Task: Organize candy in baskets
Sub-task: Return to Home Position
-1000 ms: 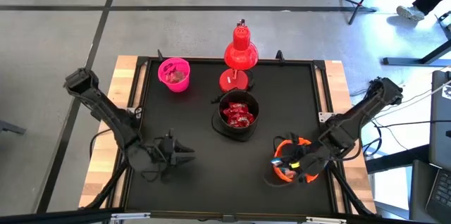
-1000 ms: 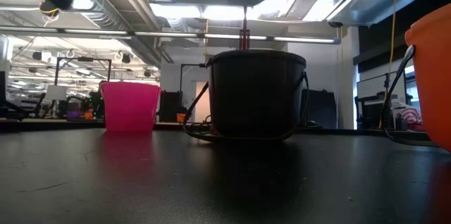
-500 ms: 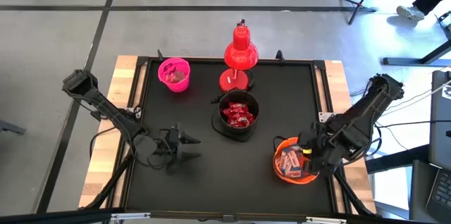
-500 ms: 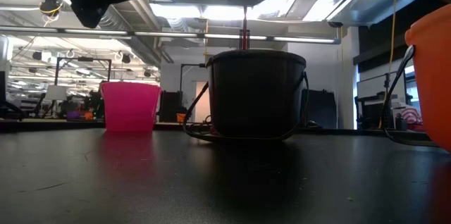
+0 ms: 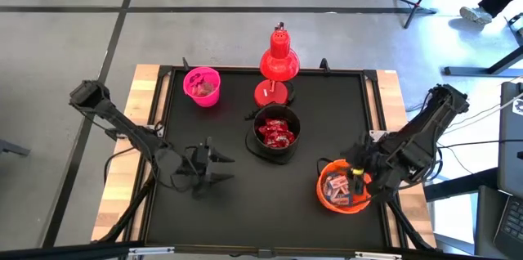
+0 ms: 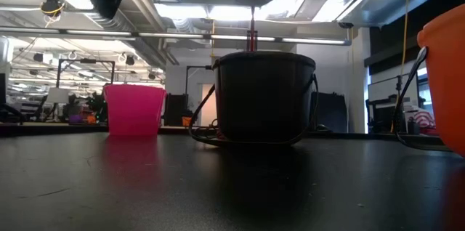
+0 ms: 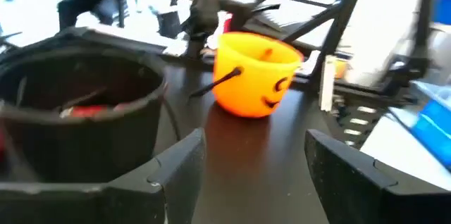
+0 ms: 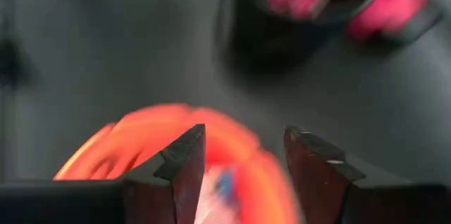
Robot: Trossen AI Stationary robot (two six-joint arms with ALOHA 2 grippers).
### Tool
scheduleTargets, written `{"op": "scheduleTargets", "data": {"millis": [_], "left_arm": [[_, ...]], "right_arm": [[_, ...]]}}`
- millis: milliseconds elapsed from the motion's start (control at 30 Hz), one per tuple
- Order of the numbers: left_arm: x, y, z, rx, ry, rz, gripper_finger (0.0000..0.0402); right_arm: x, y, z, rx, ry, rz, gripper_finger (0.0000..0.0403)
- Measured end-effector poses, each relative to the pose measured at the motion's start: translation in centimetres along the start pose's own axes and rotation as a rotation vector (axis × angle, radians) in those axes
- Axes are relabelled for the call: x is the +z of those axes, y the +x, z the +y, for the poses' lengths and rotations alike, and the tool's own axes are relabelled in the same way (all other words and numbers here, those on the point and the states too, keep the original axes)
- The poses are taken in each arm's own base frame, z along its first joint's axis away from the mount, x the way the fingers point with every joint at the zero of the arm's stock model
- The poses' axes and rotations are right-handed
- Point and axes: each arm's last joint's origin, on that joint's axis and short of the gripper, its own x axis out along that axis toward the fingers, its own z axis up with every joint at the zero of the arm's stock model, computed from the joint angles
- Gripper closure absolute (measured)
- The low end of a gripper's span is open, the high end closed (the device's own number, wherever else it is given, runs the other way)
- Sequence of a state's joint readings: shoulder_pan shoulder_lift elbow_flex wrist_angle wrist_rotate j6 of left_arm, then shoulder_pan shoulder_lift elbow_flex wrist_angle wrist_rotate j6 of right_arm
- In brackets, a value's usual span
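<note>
Now the right gripper (image 5: pixel 357 180), fingers apart and empty, hangs over the right rim of the orange bucket (image 5: pixel 320 191); the candy (image 5: pixel 333 187) lies inside, just left of the fingers. The left gripper (image 5: pixel 227 169), fingers also apart, hovers over the near-left table (image 5: pixel 237 215).

Three baskets: pink basket (image 5: pixel 187 85), black basket (image 5: pixel 252 130), orange basket (image 5: pixel 320 188). One lamp (image 5: pixel 279 64). Candy (image 5: pixel 275 133) uncountable.

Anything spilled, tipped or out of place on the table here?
Nothing stands out. The pink bucket, black bucket and orange bucket all stand upright with candy inside, and no loose pieces show on the mat. The left gripper, over the mat, and right gripper, by the orange bucket, are open and empty.
</note>
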State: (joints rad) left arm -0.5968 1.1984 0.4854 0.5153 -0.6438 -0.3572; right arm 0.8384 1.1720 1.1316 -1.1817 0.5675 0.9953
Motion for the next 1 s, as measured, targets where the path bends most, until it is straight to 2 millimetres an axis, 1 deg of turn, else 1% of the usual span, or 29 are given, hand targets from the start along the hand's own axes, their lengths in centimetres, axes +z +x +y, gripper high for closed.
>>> {"op": "scheduleTargets", "data": {"millis": [100,233,333,433,500,533,633,733,800,900,1000], "left_arm": [[1.7,-0.3,0.9,-0.048,0.020,-0.037,0.0189],[4.4,-1.4,2.6,-0.077,0.074,-0.122,0.0226],[6.3,-2.6,4.3,-0.029,0.152,-0.183,0.0258],[7.5,-3.6,6.3,0.050,0.154,-0.214,0.0290],[8.0,-4.0,7.4,0.065,0.154,-0.221,0.0311],[8.2,-4.2,7.8,0.062,0.157,-0.224,0.0321],[8.6,-4.8,8.9,0.047,0.198,-0.216,0.0349],[9.1,-5.6,9.9,0.077,0.191,-0.243,0.0377],[9.5,-6.0,10.3,0.057,0.193,-0.267,0.0393],[9.5,-6.7,10.8,0.012,0.213,-0.247,0.0398],[9.6,-7.9,11.5,0.046,0.206,-0.277,0.0400]], "right_arm": [[0.3,-1.0,-1.4,-0.097,-0.049,-0.161,0.0232],[0.9,-2.5,-3.4,-0.135,-0.064,-0.293,0.0272],[1.3,-4.0,-4.8,-0.114,-0.054,-0.396,0.0312],[1.5,-5.3,-6.1,-0.088,-0.054,-0.467,0.0361],[1.4,-5.7,-6.7,-0.077,-0.052,-0.509,0.0391],[1.2,-5.7,-7.0,-0.067,-0.058,-0.525,0.0396],[0.3,-5.1,-7.7,-0.010,-0.046,-0.587,0.0390],[-1.4,-3.7,-8.5,0.069,-0.033,-0.643,0.0399],[-2.4,-2.6,-9.1,0.104,-0.011,-0.681,0.0399],[-3.6,-1.1,-9.9,0.138,0.026,-0.748,0.0401],[-4.4,-0.3,-10.6,0.244,0.045,-0.848,0.0401]]}}
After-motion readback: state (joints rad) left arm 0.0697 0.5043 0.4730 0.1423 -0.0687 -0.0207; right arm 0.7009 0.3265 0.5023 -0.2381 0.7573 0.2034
